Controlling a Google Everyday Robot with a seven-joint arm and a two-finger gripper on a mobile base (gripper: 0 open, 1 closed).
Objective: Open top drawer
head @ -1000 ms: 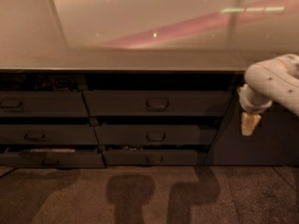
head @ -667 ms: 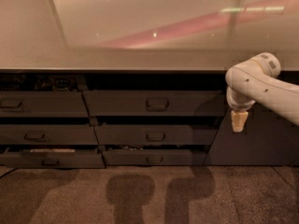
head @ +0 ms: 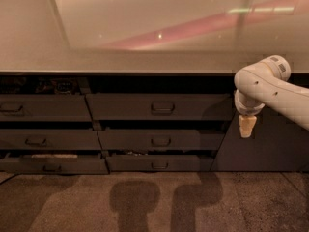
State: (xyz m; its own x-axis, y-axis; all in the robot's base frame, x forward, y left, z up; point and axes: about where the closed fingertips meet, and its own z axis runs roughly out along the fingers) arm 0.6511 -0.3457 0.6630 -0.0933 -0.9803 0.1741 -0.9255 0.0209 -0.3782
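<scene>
1. The single camera stands in front of the cabinet (head: 275,149), raised, looking forward and down at mid range.
2. The countertop (head: 145,62) fills the upper frame, the top drawer (head: 159,107) sits at centre, the floor (head: 154,202) lies below.
3. The gripper (head: 247,126) hangs near the right edge.

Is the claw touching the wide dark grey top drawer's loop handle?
No, the cream-tipped claw hangs right of the dark grey top drawer, apart from its loop handle.
</scene>
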